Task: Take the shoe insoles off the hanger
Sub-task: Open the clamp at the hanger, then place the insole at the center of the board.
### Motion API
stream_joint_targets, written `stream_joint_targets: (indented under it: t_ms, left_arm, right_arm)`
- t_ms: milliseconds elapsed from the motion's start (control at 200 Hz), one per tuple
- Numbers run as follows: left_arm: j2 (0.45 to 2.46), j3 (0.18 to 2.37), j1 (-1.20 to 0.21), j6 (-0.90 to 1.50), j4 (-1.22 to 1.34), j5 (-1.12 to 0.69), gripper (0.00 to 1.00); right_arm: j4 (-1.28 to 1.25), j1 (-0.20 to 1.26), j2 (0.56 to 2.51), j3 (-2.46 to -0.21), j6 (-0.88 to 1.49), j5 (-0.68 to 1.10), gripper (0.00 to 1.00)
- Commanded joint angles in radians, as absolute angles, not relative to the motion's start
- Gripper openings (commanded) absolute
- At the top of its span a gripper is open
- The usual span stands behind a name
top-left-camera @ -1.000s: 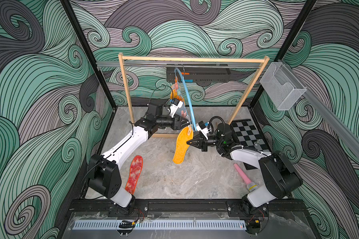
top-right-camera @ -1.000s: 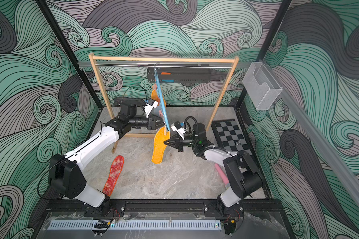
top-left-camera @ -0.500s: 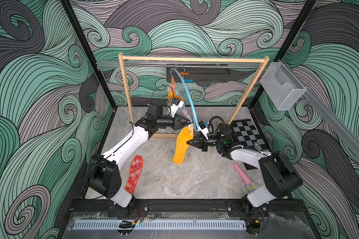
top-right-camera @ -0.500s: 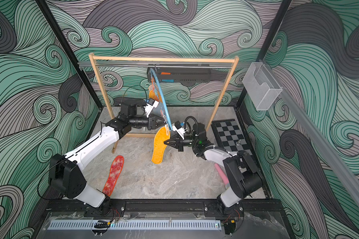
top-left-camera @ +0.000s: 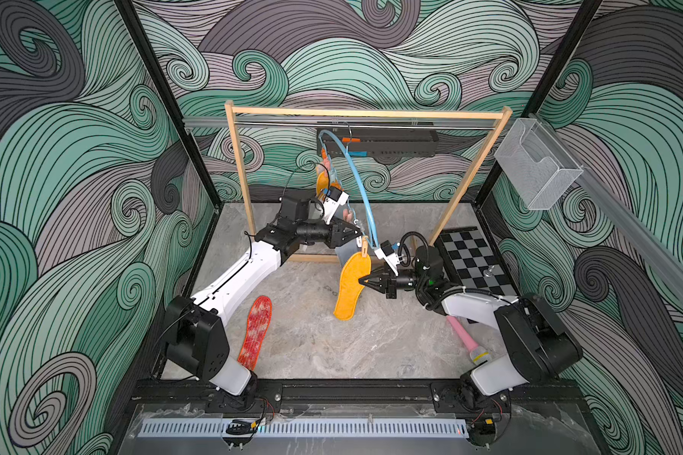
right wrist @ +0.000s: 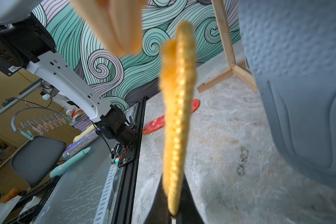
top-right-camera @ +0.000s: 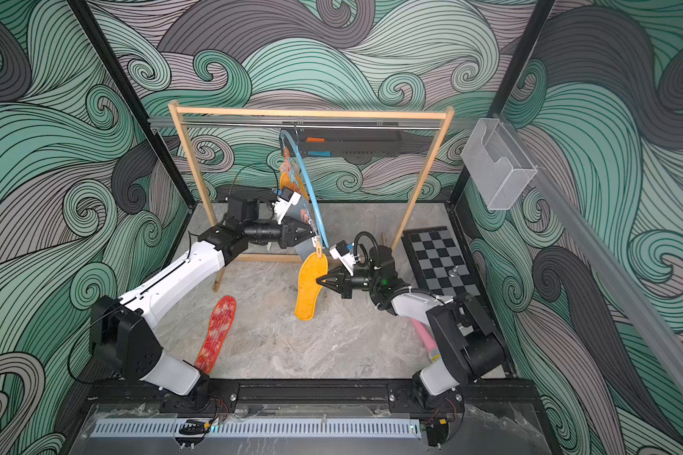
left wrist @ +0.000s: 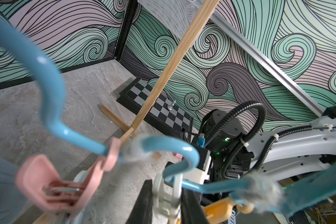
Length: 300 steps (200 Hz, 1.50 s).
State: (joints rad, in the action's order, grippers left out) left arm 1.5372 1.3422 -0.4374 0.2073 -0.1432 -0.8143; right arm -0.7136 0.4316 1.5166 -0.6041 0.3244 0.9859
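- Under the low end of the hanger (top-left-camera: 361,189), an orange insole (top-left-camera: 351,287), just pulled out of an orange clip (top-left-camera: 364,249), hangs in the right arm's jaws. Whether its free tip touches the bench (top-left-camera: 371,354) cannot be told.
- Jaws of the right arm (top-left-camera: 466,305) are clamped on that insole's side edge, a short way below the clip. The wrist view shows it edge-on, thin and fuzzy, running out from between them.
- Jaws of the left arm (top-left-camera: 245,275) are closed in on a white clip (left wrist: 167,195) of the hanger, just beside the orange clip.
- A grey-blue insole (right wrist: 299,97) hangs just behind the orange one, and more orange insoles (top-left-camera: 324,181) hang higher up the hanger. A red mottled insole (top-left-camera: 257,331) lies flat on the bench, well apart from the hanger.
- The orange insole looks light, thin and floppy, and its fuzzy face should keep it from slipping.
- Only the right arm's jaws hold it, and the hanger swings freely on its hook. A pull on a clipped insole would likely drag the hanger along unless it is braced.
- A hold on the edge close under the clip seems best. Lower down, the soft pad would probably just bend.
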Motion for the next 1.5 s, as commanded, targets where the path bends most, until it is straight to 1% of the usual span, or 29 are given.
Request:
stream_joint_targets:
  t_ms: [0,180,295,410,510,700,961,1046,1241,1331,1496]
  left_arm:
    - [1.497,1.355,-0.439,0.173,-0.168,-0.798,0.00]
    - [1.484,1.346,-0.439,0.162,-0.170,-0.790,0.00]
    - [1.475,1.338,-0.437,0.156,-0.172,-0.781,0.00]
    - [1.467,1.336,-0.437,0.152,-0.173,-0.777,0.00]
    - [1.456,1.329,-0.437,0.148,-0.172,-0.776,0.00]
    - [1.446,1.317,-0.437,0.148,-0.166,-0.772,0.00]
    - [1.438,1.308,-0.434,0.152,-0.156,-0.769,0.00]
    - [1.440,1.306,-0.432,0.155,-0.155,-0.771,0.00]
    - [1.443,1.301,-0.429,0.163,-0.145,-0.773,0.00]
    - [1.442,1.300,-0.429,0.166,-0.142,-0.774,0.00]
    - [1.442,1.299,-0.421,0.180,-0.135,-0.778,0.00]
  right_arm:
    - [-0.730,0.439,1.463,-0.548,0.373,0.942,0.00]
    - [-0.681,0.505,1.398,-0.464,0.490,0.878,0.00]
    - [-0.657,0.569,1.396,-0.427,0.594,0.818,0.00]
    - [-0.643,0.660,1.432,-0.434,0.686,0.738,0.00]
    - [-0.667,0.735,1.513,-0.470,0.760,0.700,0.00]
    - [-0.729,0.806,1.709,-0.585,0.893,0.668,0.01]
    - [-0.739,0.896,1.946,-0.797,0.968,0.673,0.04]
    - [-0.762,0.908,2.020,-0.866,1.018,0.676,0.04]
    - [-0.736,0.927,2.160,-1.038,1.050,0.693,0.05]
    - [-0.728,0.927,2.208,-1.092,1.063,0.695,0.05]
    - [-0.711,0.931,2.284,-1.194,1.090,0.722,0.08]
